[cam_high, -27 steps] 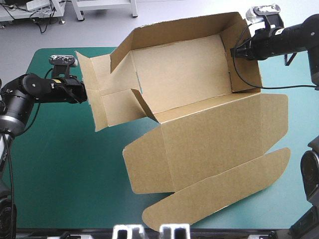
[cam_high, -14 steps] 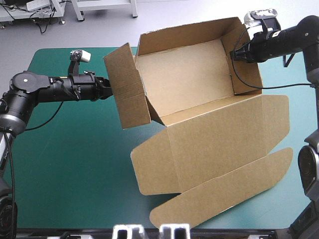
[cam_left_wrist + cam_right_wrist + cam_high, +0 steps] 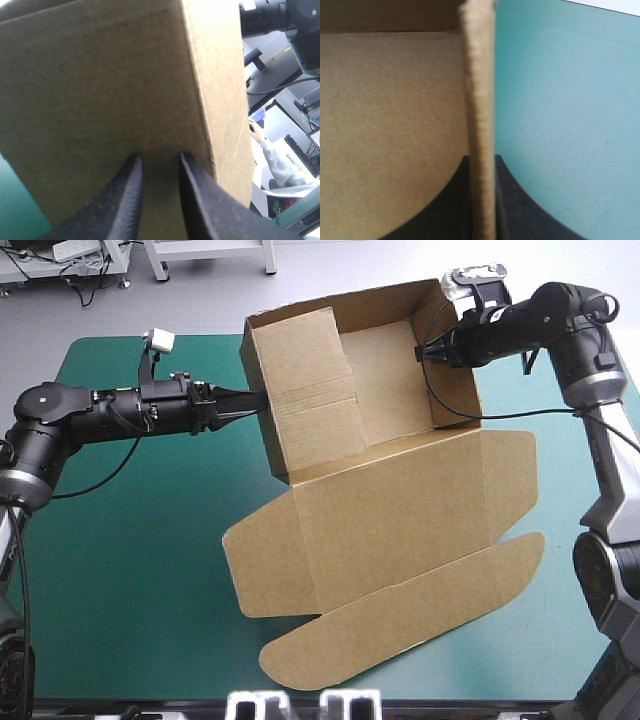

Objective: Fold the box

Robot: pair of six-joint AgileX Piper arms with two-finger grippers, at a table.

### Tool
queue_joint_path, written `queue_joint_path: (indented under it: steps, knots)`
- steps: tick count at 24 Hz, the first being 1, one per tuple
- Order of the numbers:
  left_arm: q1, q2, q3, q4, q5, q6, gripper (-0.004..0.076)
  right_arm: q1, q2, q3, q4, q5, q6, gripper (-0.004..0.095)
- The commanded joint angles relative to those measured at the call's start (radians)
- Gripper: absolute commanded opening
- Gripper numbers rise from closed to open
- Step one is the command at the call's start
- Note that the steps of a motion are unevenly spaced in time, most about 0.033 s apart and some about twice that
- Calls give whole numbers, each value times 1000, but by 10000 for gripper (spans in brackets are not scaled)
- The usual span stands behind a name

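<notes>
High view: box [image 3: 390,375] runs left-right, open upward, lid [image 3: 400,510] spread nearward.

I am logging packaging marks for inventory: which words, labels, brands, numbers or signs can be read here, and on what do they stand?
None can be read.
The brown box is plain board: no print, label or sign shows on its lid, walls or floor in any view.
The teal-green cover bears no marking either.

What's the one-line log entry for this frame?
box: tray walls up, lid flat | left claw: open, tips against left wall | right claw: shut on right wall
</notes>
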Motion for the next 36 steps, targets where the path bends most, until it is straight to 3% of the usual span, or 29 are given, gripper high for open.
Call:
queue_joint_path:
  steps: [1, 8, 12, 19, 23, 26, 28, 31, 34, 36]
  knots:
    - [-2, -31, -27, -113, 2, 12, 277, 32, -49, -29, 1, -84, 57, -19]
    - [-2, -31, -29, -113, 10, 37, 493, 75, -49, -29, -74, -124, 121, -19]
    - [-2, -31, -46, -57, -49, 30, 498, 75, -49, -29, -88, -124, 138, -19]
    - [-64, -31, -153, 192, -257, -130, 498, 75, -41, -29, -99, -154, 172, -19]
    - [-267, -25, -233, 696, -478, -464, 498, 75, -41, -29, -89, -167, 182, -19]
    - [-349, 3, -261, 907, -538, -644, 498, 75, -41, -29, -88, -174, 205, -19]
    - [-413, 48, -300, 1169, -530, -897, 498, 84, -41, -29, -79, -189, 212, -19]
    - [-475, 118, -363, 1518, -404, -1162, 498, 128, -41, -29, -107, -214, 217, -19]
    - [-483, 129, -375, 1569, -414, -1238, 481, 144, -41, -29, -103, -200, 217, -20]
    - [-483, 129, -378, 1564, -429, -1246, 354, 144, -41, -29, -118, -150, 211, -20]
